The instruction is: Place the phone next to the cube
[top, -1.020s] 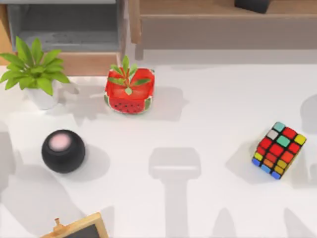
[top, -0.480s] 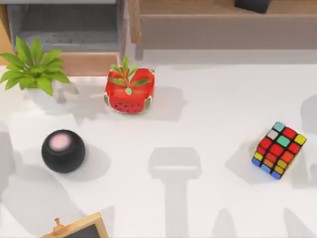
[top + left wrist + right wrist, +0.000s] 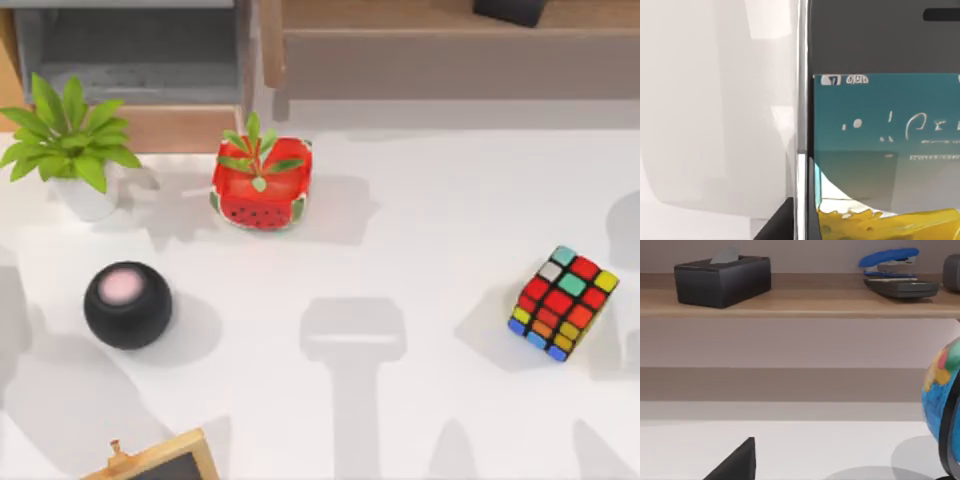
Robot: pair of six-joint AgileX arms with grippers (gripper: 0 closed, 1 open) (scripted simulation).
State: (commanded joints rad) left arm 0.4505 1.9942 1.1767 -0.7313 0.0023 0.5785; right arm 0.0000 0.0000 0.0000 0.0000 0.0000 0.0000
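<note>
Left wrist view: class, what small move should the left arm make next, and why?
Probably ease the left claw in around the edges of the slim white-framed smartphone for a grasp. The phone sits very close to the left wrist camera, while the multicoloured 3x3 puzzle cube waits at the right side of the white table.

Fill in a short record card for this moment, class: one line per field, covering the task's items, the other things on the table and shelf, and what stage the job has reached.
phone: close up in left wrist view, screen lit
cube: on table, top view's right side
phone beside cube: not yet
pots: watermelon-patterned pot mid-table; white pot with leafy plant at left
black sphere: left, in front of the white pot
shelf items: tissue box, blue stapler
globe: in right wrist view
</note>
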